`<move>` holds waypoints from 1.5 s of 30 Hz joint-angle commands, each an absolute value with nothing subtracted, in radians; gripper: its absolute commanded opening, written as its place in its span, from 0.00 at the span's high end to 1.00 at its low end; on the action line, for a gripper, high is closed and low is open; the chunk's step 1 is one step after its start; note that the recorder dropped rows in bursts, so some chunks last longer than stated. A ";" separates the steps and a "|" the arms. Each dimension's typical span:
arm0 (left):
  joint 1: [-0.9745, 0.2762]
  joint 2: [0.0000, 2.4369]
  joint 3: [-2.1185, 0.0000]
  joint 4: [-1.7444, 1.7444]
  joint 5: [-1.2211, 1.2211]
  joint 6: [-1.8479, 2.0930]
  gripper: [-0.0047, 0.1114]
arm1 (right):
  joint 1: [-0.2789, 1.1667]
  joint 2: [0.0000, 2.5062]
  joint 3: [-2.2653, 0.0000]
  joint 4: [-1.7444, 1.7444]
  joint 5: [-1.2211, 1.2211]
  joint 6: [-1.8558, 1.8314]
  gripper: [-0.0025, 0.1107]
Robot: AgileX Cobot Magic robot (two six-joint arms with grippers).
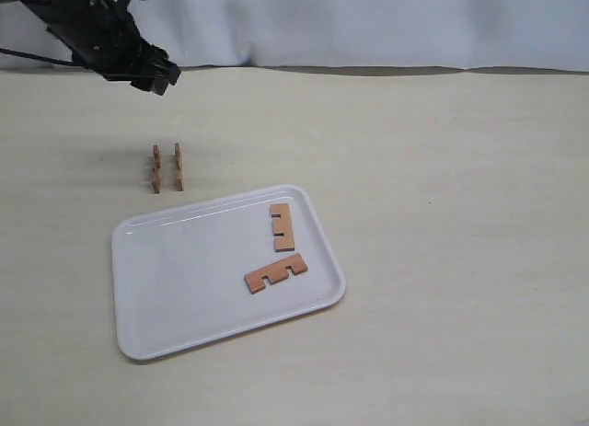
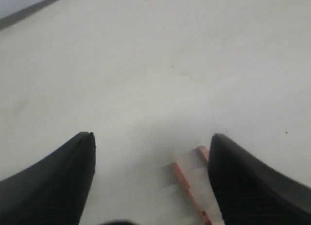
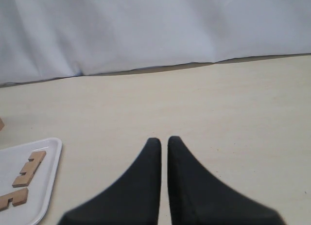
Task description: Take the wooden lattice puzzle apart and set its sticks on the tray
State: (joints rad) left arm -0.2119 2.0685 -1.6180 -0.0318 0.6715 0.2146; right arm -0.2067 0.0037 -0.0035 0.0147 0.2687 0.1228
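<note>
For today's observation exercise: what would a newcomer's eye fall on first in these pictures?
First the white tray in front, two E-shaped sticks lying flat at its right end. Beyond its far left corner two more sticks stand on edge side by side, with the open left gripper beyond them.

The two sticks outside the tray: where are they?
In the exterior view the two sticks stand side by side on the table, at left, beyond the tray's far left corner.
</note>
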 commanded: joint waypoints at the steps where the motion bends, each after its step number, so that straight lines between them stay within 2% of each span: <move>1: -0.187 2.110 -1.619 -0.039 0.704 0.123 0.41 | -0.207 0.000 0.000 0.014 0.260 0.123 0.94; 11: -0.187 2.202 -1.619 -0.039 0.750 0.123 0.41 | -0.207 0.000 0.000 0.014 0.260 0.123 0.94; 41: -0.187 2.266 -1.619 -0.114 0.812 0.123 0.42 | -0.207 0.000 0.000 0.014 0.260 0.123 0.94; 42: -0.187 2.266 -1.619 -0.114 0.817 0.123 0.44 | -0.207 0.000 0.000 0.014 0.260 0.123 0.94; 44: -0.187 2.266 -1.619 -0.116 0.832 0.123 0.64 | -0.207 0.000 0.000 0.014 0.260 0.123 0.94; 45: -0.187 2.266 -1.619 -0.116 0.835 0.123 0.70 | -0.207 0.000 0.000 0.014 0.260 0.123 0.94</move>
